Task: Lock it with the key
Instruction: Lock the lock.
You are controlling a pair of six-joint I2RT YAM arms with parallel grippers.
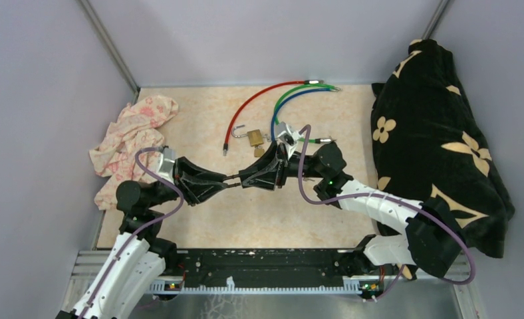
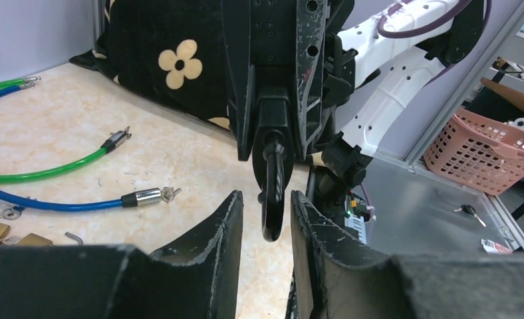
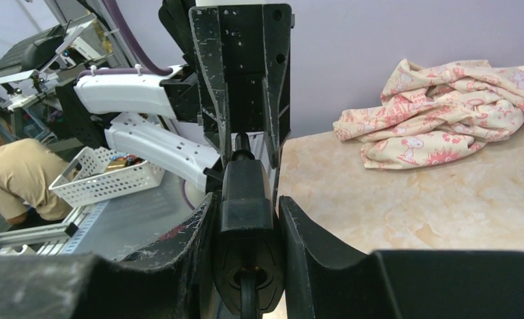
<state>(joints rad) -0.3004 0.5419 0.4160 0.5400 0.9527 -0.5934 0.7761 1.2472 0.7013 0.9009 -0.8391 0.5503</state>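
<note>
Padlock (image 2: 273,174): black, between both grippers
Right gripper (image 3: 246,212): pinching black padlock's body
Left gripper (image 2: 266,203): fingers astride black padlock's shackle, narrow gaps either side
Brass padlocks: on table

the top camera is looking down from above and behind the arm bases, taking in the whole table (image 1: 199,106). the left wrist camera is sitting close behind the left gripper (image 2: 266,199), facing right; the right wrist one is facing left behind the right gripper (image 3: 246,203). all three are catching the two grippers meeting mid-table.
</note>
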